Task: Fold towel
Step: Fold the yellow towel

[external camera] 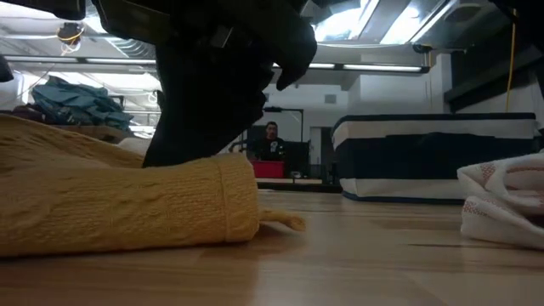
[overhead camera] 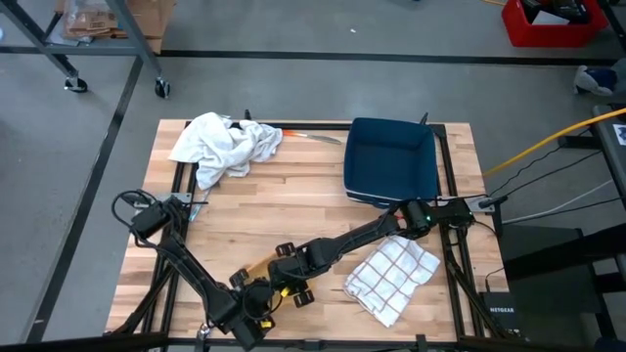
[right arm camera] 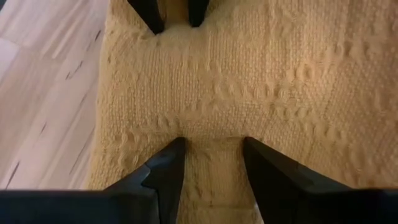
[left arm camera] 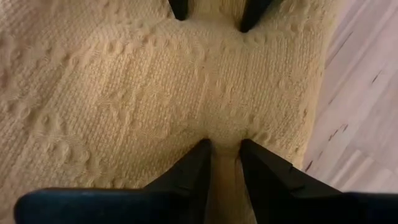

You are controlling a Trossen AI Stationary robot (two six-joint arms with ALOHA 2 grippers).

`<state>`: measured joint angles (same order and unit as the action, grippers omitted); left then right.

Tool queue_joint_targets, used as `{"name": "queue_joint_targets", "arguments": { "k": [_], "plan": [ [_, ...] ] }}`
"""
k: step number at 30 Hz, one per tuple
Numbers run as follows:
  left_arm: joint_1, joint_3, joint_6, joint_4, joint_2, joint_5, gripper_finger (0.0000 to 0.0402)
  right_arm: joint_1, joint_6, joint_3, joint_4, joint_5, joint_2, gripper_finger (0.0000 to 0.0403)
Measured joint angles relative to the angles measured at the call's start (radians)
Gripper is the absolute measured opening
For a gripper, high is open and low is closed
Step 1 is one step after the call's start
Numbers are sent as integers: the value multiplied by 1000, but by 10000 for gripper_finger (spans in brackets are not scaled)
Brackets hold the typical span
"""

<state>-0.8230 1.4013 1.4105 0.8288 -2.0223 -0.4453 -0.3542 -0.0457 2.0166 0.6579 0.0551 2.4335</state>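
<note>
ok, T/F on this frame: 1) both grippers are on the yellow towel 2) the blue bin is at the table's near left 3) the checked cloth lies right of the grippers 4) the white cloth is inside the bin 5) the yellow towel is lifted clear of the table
1) True. The left gripper and right gripper are both on the yellow towel.
2) False. The blue bin sits at the far right.
3) True. The checked cloth lies right of them, flat on the table.
4) False. The white cloth is bunched on the far left, outside the bin.
5) False. The low view shows it resting on the wood.
</note>
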Motion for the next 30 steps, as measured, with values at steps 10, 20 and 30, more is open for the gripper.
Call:
{"name": "queue_joint_targets", "arguments": {
  "k": [10, 20, 30],
  "plan": [
    [2, 2, 3, 15, 132, 24, 88, 0, -3, 109, 103, 6, -1, 170],
    [-43, 4, 28, 219, 173, 35, 88, -7, 64, 163, 199, 15, -1, 170],
    [-89, -4, 132, 255, 159, 34, 88, -21, 64, 163, 229, -20, -1, 170]
  ]
}}
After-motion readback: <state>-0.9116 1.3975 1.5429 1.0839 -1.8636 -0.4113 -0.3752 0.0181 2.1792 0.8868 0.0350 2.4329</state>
